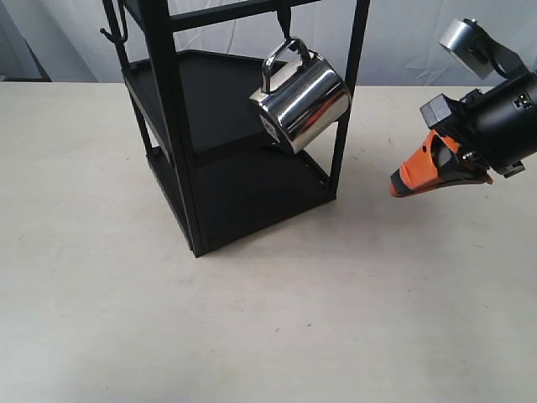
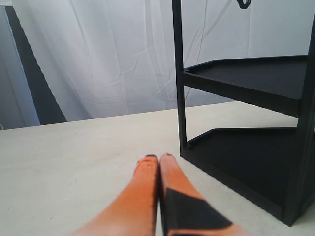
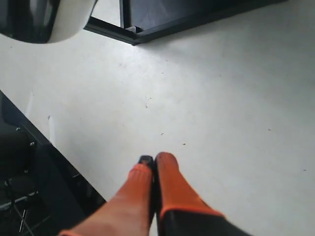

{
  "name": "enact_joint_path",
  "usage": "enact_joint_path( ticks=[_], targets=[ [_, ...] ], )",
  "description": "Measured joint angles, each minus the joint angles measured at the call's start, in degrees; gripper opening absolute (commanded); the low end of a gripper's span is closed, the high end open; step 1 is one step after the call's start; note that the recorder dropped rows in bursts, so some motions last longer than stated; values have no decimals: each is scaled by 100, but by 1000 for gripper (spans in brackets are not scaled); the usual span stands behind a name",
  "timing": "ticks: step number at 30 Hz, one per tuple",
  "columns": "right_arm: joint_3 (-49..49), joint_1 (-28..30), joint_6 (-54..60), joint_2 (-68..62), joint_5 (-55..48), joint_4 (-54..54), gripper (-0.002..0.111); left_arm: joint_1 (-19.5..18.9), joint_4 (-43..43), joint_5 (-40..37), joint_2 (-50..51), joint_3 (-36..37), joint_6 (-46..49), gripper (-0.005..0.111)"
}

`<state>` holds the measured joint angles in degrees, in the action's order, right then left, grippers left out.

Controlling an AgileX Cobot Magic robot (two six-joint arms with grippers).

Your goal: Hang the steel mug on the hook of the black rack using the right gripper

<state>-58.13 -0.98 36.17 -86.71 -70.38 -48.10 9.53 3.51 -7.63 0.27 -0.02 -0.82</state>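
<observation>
The steel mug (image 1: 300,102) hangs tilted by its looped handle from the hook (image 1: 285,23) on the black rack (image 1: 180,151), mouth angled down. A blurred part of the mug (image 3: 44,19) shows at the edge of the right wrist view. My right gripper (image 1: 396,188) is shut and empty, off to the right of the mug and apart from it, above the table. Its orange fingers (image 3: 170,179) press together. My left gripper (image 2: 157,158) is shut on nothing, well above the table beside the rack's base (image 2: 246,172). It is out of the exterior view.
A second hook (image 1: 115,34) sticks out from the rack's far left post. The pale table (image 1: 336,319) spreads in front of and right of the rack. White curtain (image 2: 98,59) hangs behind. The table's edge and dark floor (image 3: 29,187) lie near my right gripper.
</observation>
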Motion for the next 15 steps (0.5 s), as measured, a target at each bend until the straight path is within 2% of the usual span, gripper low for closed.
enact_joint_path(
  ticks=[7, 11, 15],
  targets=[
    [4, 9, -693, 521, 200, -474, 3, 0, 0, 0, 0, 0, 0, 1],
    [224, -210, -661, 1188, 1128, -998, 3, 0, 0, 0, 0, 0, 0, 1],
    [792, -704, -588, 2115, 2184, -1316, 3, 0, 0, 0, 0, 0, 0, 1]
  ],
)
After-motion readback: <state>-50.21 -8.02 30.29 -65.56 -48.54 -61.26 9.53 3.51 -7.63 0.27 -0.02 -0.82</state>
